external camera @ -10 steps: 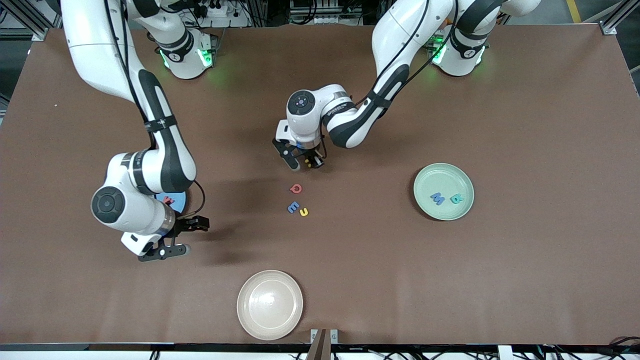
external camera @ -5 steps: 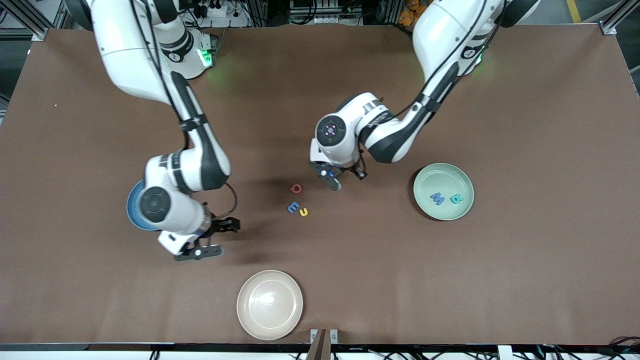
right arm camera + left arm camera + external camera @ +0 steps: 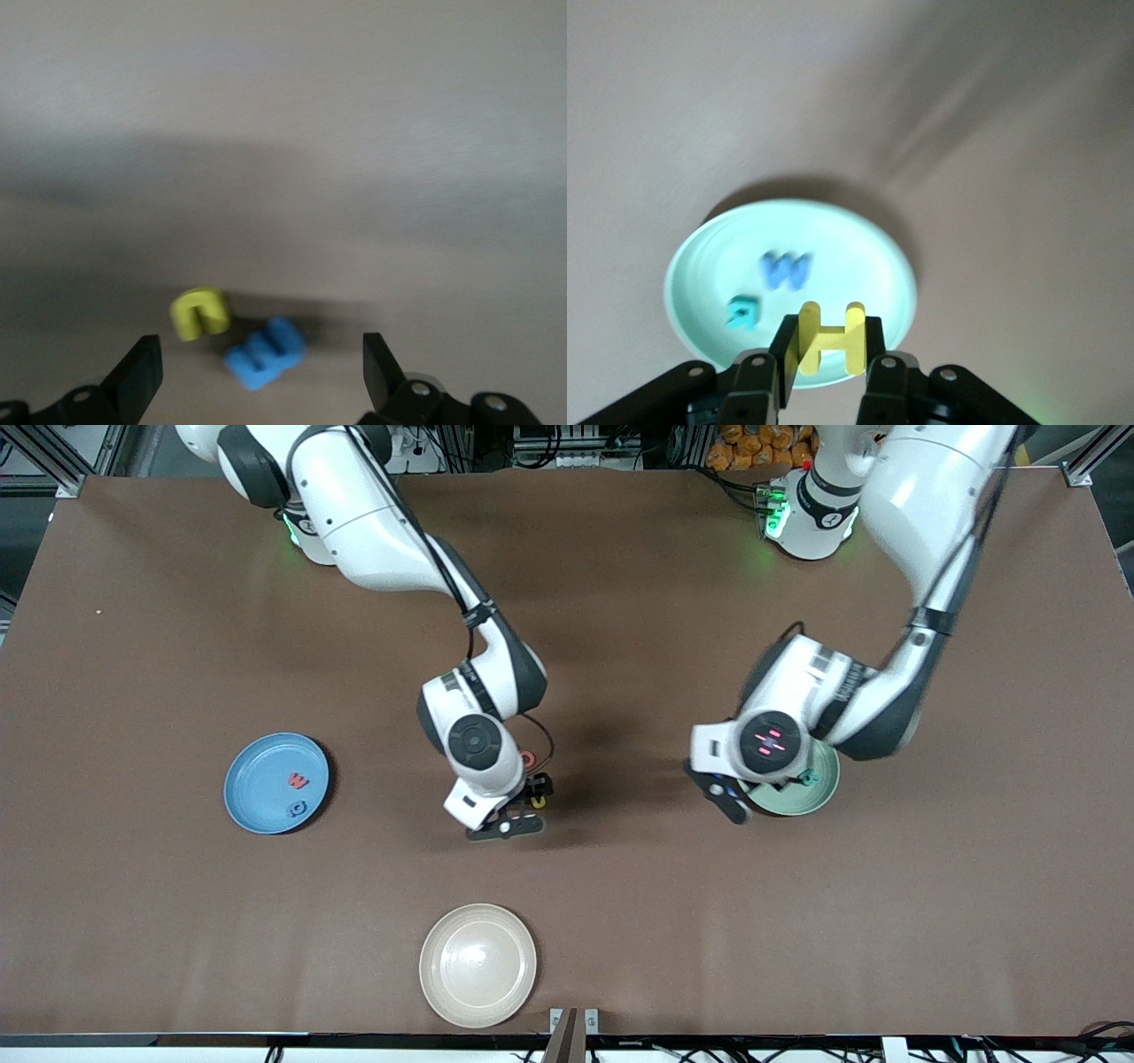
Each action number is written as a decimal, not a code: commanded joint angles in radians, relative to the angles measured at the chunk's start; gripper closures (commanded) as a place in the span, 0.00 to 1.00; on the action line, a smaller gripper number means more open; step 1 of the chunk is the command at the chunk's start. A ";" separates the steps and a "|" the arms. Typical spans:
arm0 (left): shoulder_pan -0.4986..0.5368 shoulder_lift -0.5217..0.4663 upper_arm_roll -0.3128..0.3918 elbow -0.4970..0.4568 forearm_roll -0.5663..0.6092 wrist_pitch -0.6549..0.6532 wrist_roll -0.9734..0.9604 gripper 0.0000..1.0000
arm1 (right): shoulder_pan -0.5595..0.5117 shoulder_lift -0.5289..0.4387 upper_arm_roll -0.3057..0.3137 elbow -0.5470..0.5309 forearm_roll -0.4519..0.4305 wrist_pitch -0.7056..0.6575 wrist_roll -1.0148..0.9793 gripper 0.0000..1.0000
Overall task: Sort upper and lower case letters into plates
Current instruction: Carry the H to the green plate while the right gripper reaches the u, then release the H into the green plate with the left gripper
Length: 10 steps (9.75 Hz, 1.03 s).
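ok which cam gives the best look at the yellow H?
Left wrist view: the yellow H sits clamped in the left gripper over the mint plate. Front view hides it under the left arm; right wrist view misses it.

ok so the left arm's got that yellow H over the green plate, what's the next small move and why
Probably lower a little and open the fingers. The left gripper holds the yellow H over the mint green plate, where a blue W-or-M letter and a teal letter already lie, so the H looks to belong there.
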 commanded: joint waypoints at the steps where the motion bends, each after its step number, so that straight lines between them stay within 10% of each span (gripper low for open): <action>1: 0.087 -0.026 -0.016 -0.144 0.008 0.114 0.037 0.94 | 0.033 0.032 -0.012 0.051 0.004 -0.012 0.013 0.00; 3: 0.111 -0.045 -0.016 -0.216 0.008 0.173 0.036 0.83 | 0.047 0.043 -0.012 0.051 -0.014 0.056 0.001 0.00; 6: 0.113 -0.042 -0.017 -0.210 -0.006 0.174 0.031 0.17 | 0.036 0.076 -0.012 0.083 -0.030 0.096 -0.007 0.00; 10: 0.072 -0.033 -0.074 -0.132 -0.091 0.174 -0.042 0.12 | 0.027 0.081 -0.011 0.076 -0.027 0.087 0.004 0.00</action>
